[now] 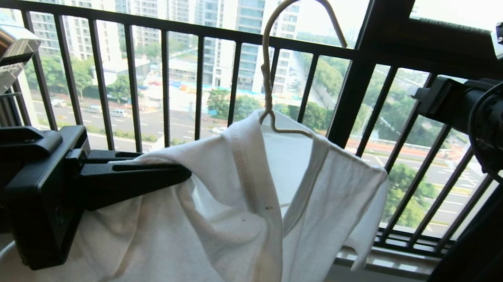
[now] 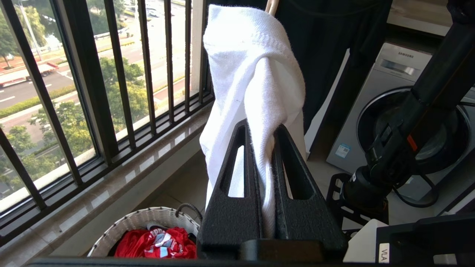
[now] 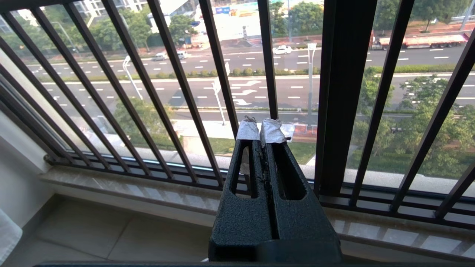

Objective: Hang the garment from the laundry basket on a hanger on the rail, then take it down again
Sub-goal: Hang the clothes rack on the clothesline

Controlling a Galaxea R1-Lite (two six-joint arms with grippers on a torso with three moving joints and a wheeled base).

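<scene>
Garment (image 1: 230, 208) threaded on hanger (image 1: 272, 58), clamped in left gripper (image 2: 264, 133); right gripper (image 3: 261, 131) together, empty; hooking onto rail, removal outstanding.

Garment (image 1: 230, 208) on hanger (image 1: 273, 53); basket (image 2: 148, 222) below.

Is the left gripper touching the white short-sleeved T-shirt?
Touching: the left wrist view shows the left gripper shut on the white T-shirt, cloth pinched between its fingers.

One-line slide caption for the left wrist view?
Left gripper shut on the white T-shirt, above the laundry basket.
</scene>
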